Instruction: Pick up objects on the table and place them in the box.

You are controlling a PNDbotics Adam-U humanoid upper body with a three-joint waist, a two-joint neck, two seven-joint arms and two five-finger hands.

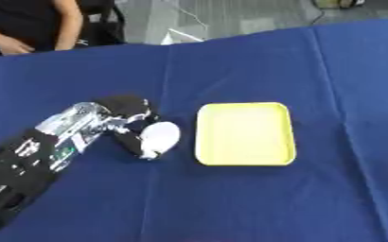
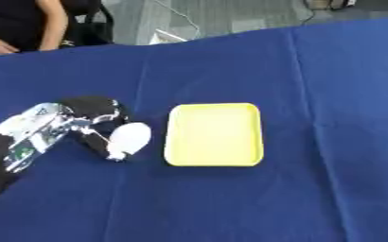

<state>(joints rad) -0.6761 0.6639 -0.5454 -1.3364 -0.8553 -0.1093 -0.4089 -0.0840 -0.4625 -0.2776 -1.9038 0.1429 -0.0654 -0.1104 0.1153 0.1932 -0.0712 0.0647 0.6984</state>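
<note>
A shallow yellow tray lies flat near the middle of the blue table, with nothing inside it. Just left of it is a white rounded object, small and oval. My left hand comes in from the lower left and its black fingers are open at the left side of this white object, which sits on the cloth beside the tray's left rim. The arm behind the hand is silver and black. My right hand shows in neither view.
A blue cloth covers the whole table, with creases running across it. A person in dark clothes sits past the far left edge, touching nothing on the table. Grey floor lies beyond the far edge.
</note>
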